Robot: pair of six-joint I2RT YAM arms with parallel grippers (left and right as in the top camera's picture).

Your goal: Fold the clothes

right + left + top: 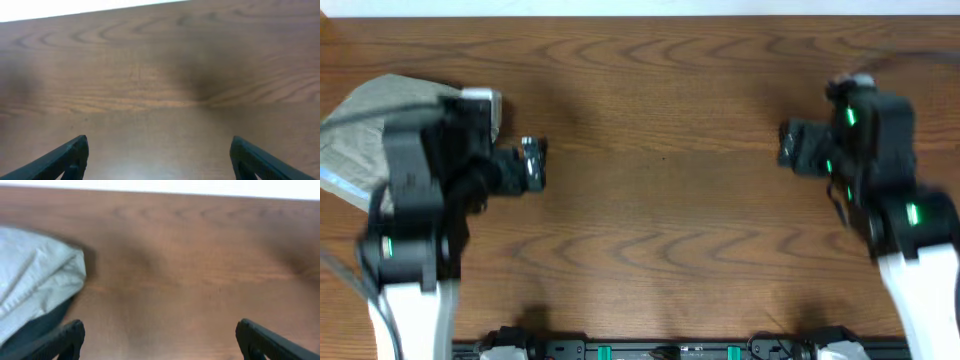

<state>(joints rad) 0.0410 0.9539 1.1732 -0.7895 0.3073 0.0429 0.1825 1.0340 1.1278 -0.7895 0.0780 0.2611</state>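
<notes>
The clothes (pixel 365 125), a grey-green wrinkled cloth, lie folded in a bundle at the far left of the table, partly hidden under my left arm. In the left wrist view the cloth (pixel 35 280) shows at the left edge, pale and creased. My left gripper (pixel 533 163) is open and empty, just right of the cloth, its fingers (pixel 157 340) spread over bare wood. My right gripper (pixel 790 145) is open and empty at the right side of the table, its fingers (pixel 157 157) spread over bare wood, far from the cloth.
The wooden table (pixel 660 210) spans the whole view. Its far edge (pixel 640 14) meets a white wall. A black rail with the arm bases (pixel 670 350) runs along the near edge.
</notes>
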